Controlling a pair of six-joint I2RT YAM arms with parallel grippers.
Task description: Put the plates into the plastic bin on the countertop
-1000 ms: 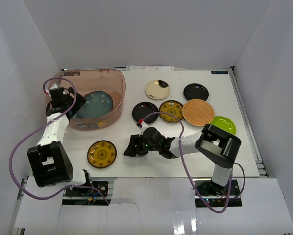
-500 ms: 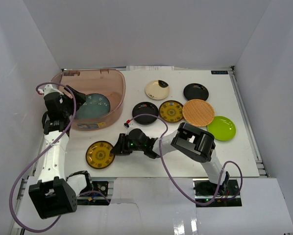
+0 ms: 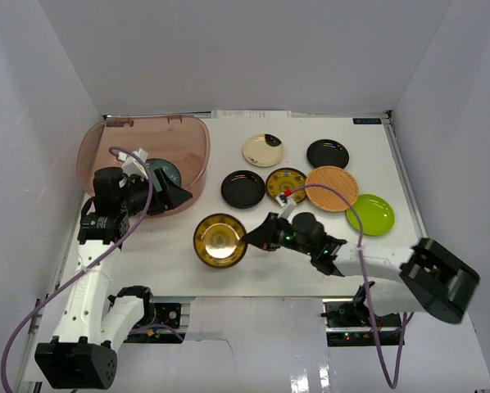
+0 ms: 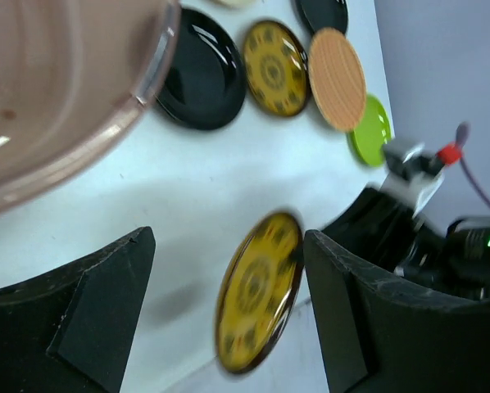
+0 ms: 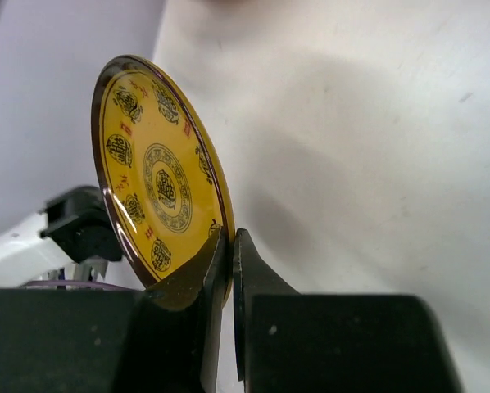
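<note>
Fingers of the right gripper (image 5: pixel 230 237) are pressed together on the lower rim of a yellow patterned plate (image 5: pixel 159 188), so this hand is grasping the plate. The plate is only partly tilted, off the countertop (image 3: pixel 392 164), and its shadow lies on the white surface beside it. In the top view the held plate (image 3: pixel 220 240) is at about 7 o'clock from the middle of the countertop, and the right gripper (image 3: pixel 247 240) is at the plate's 3 o'clock side.

The left gripper (image 3: pixel 178 195) is at the 4 o'clock corner of the plastic bin (image 3: pixel 106 147). In its wrist view the left gripper (image 4: pixel 229 237) has the two fingers wide apart with nothing between them, so it is released.

The plastic bin sits at 10 o'clock on the countertop. Inside it lies a blue-grey plate (image 3: pixel 161 172), mostly hidden by the left arm.

The other plates lie flat outside the bin. A cream plate (image 3: pixel 262 150) is at 12 o'clock and a black plate (image 3: pixel 328 153) at 2 o'clock. Near the middle are a second black plate (image 3: pixel 242 189), a second yellow patterned plate (image 3: pixel 286 185) and an orange woven plate (image 3: pixel 331 188); the orange one overlaps the yellow one's edge. A lime green plate (image 3: pixel 372 214) is at 4 o'clock.
</note>
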